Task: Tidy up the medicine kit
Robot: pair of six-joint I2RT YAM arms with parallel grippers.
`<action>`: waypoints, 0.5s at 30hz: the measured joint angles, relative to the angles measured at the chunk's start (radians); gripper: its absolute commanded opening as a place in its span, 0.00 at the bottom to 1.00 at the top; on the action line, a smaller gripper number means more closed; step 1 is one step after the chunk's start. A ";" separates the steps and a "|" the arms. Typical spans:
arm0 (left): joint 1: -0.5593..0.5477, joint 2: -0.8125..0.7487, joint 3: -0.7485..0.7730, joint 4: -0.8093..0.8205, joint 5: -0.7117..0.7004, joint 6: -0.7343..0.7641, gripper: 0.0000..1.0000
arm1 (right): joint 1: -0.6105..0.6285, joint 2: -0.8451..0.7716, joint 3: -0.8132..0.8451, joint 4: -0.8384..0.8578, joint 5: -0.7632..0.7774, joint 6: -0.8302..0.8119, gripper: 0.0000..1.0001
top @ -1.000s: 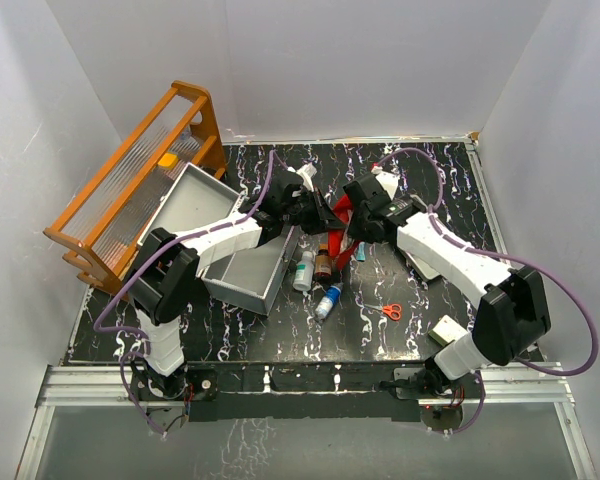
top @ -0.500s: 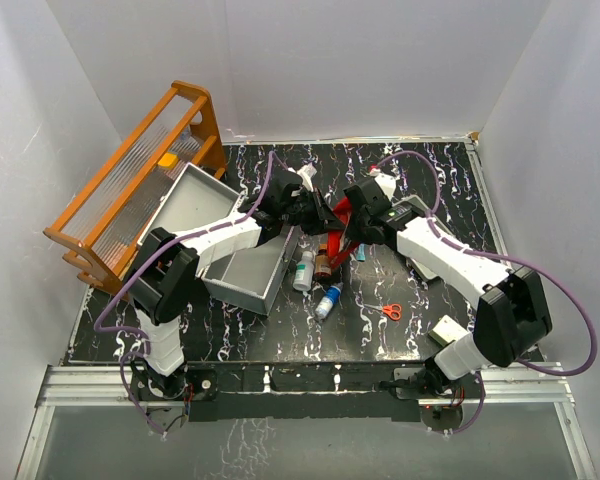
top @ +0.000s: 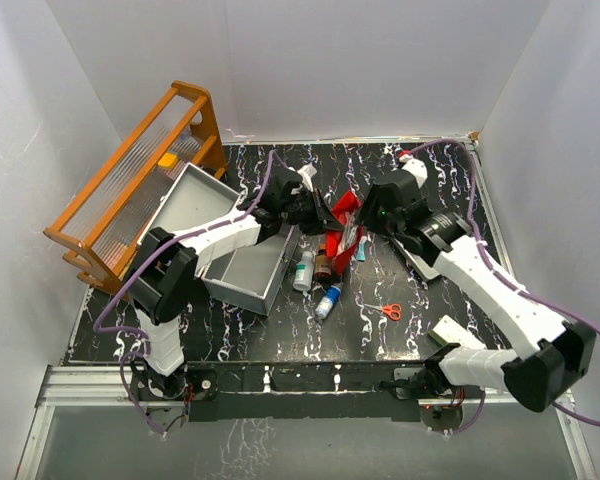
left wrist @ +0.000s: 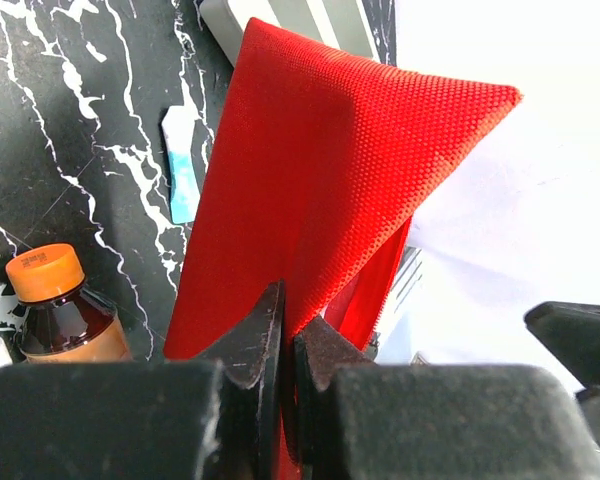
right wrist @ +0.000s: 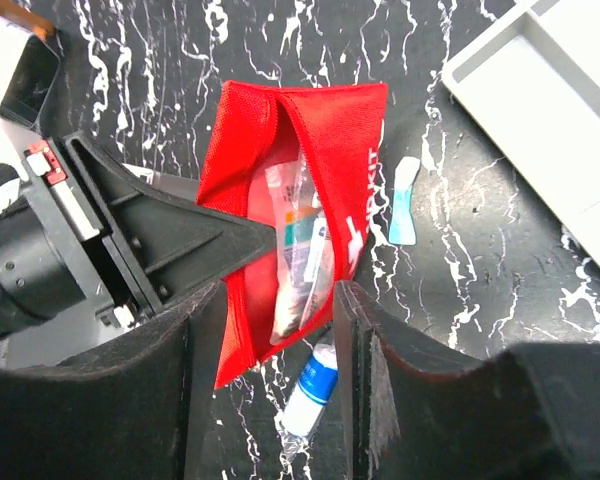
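The red medicine kit pouch (top: 346, 218) stands mouth-up at the table's centre. My left gripper (left wrist: 290, 322) is shut on its fabric edge, holding the mouth apart. In the right wrist view the pouch (right wrist: 330, 140) holds a clear packet (right wrist: 298, 245) of small items. My right gripper (right wrist: 280, 300) hovers above the mouth, open, with nothing between its fingers. Loose on the table lie a white bottle (top: 303, 271), a brown bottle with an orange cap (left wrist: 65, 310), a blue-and-white tube (right wrist: 310, 385), a teal strip (right wrist: 404, 200) and red scissors (top: 391, 311).
Two grey trays (top: 250, 268) (top: 185, 200) sit left of the pouch beside an orange rack (top: 130, 185). A white tray (right wrist: 550, 110) lies under the right arm. A small white box (top: 446, 331) rests near the front right edge.
My right gripper has opened and drawn back up and to the right, away from the pouch mouth. The left gripper keeps its hold on the pouch.
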 measured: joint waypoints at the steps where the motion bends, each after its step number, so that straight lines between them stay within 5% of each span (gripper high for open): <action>1: 0.002 0.000 0.008 -0.009 0.004 0.000 0.00 | -0.001 -0.024 -0.003 -0.003 0.007 -0.001 0.49; 9: 0.030 -0.010 0.076 -0.072 0.021 0.015 0.00 | -0.002 -0.239 -0.153 -0.023 0.092 0.026 0.51; 15: 0.060 -0.072 0.049 -0.119 0.023 0.015 0.00 | -0.006 -0.235 -0.282 -0.037 0.100 0.063 0.51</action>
